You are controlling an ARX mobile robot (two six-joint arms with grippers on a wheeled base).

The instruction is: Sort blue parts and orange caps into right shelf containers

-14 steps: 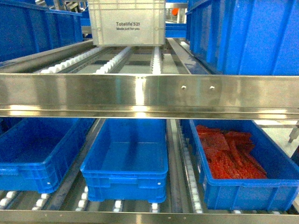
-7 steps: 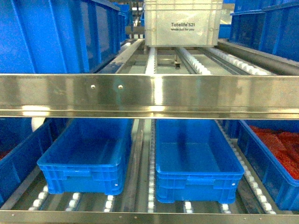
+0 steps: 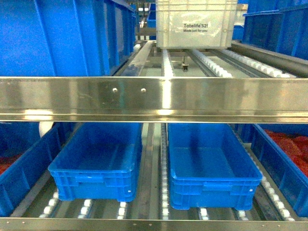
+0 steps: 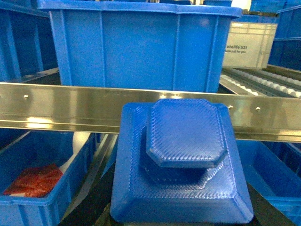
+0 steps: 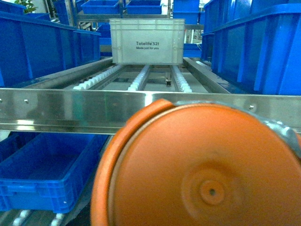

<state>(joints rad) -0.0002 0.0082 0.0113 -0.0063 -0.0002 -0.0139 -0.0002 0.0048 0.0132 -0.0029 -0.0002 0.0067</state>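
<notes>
Main risk: each carried piece fills its own wrist view, so the drop is near blind. The steel shelf rail (image 3: 154,98) runs across in front of the lower crates; a low or early approach clips it, and releasing short drops the piece onto the rollers (image 3: 164,202) between crates.

Orange cap (image 5: 202,165): large smooth orange disc with a raised rim and a small centre dimple, tight against the right wrist camera, near side of the rail. No printed digits visible on this face.

Blue part (image 4: 181,162): stepped, textured blue block with an octagonal top on a square base, right in front of the left wrist camera, also short of the rail.

Jaws: the left gripper's fingers show at the bottom of its wrist view. My guess is each holds its piece; the grip itself I cannot tell.

Targets: two empty blue crates, left (image 3: 96,161) and right (image 3: 211,163), lower level. A crate at far right (image 3: 288,159) holds red pieces. Wrong-crate mix-up is possible.

Grey crate (image 3: 196,23) sits far back on the upper level.
</notes>
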